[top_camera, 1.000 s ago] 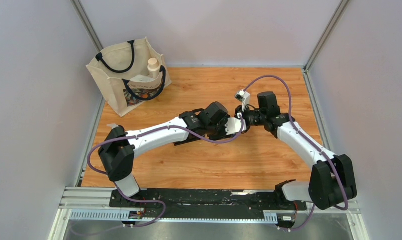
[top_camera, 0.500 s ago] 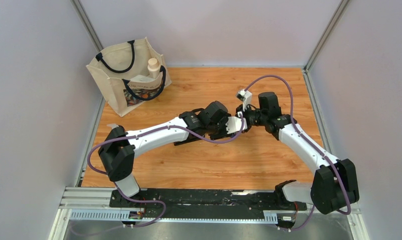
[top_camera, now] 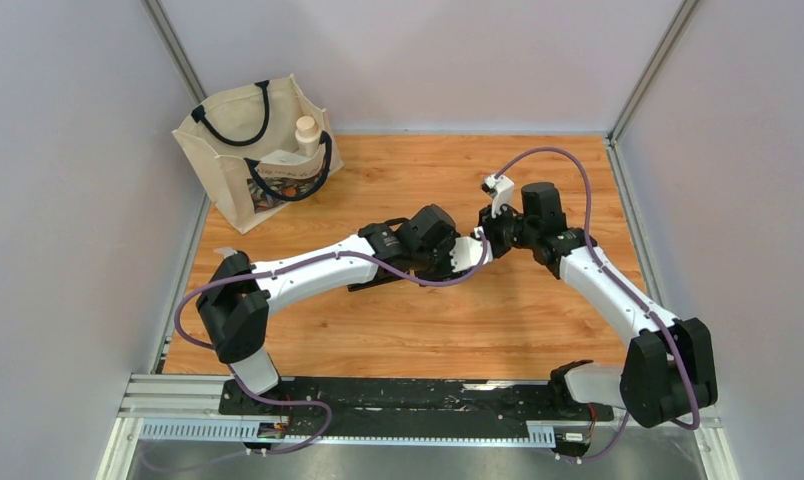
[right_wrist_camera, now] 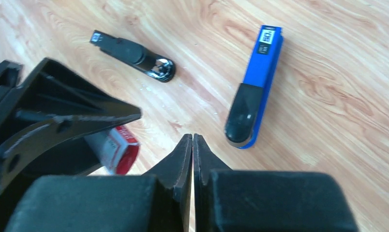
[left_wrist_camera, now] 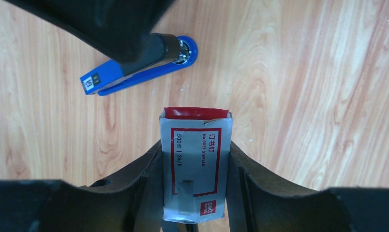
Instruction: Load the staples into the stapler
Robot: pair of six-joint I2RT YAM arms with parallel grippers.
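My bench is a wooden table [top_camera: 398,330] with orange-brown grain. The blue stapler [right_wrist_camera: 256,82] lies flat on it, closed, black top strip up. The black stapler [right_wrist_camera: 133,55] lies flat nearby, apart from the blue one. A cream tote bag [top_camera: 258,150] stands at the far left corner.

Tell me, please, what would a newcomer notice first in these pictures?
First, the staples, a white box with red print, clamped between the left gripper's fingers above the wooden table. Next, the blue stapler lying flat on the table, with a black stapler nearby. The right gripper hangs shut, holding nothing.
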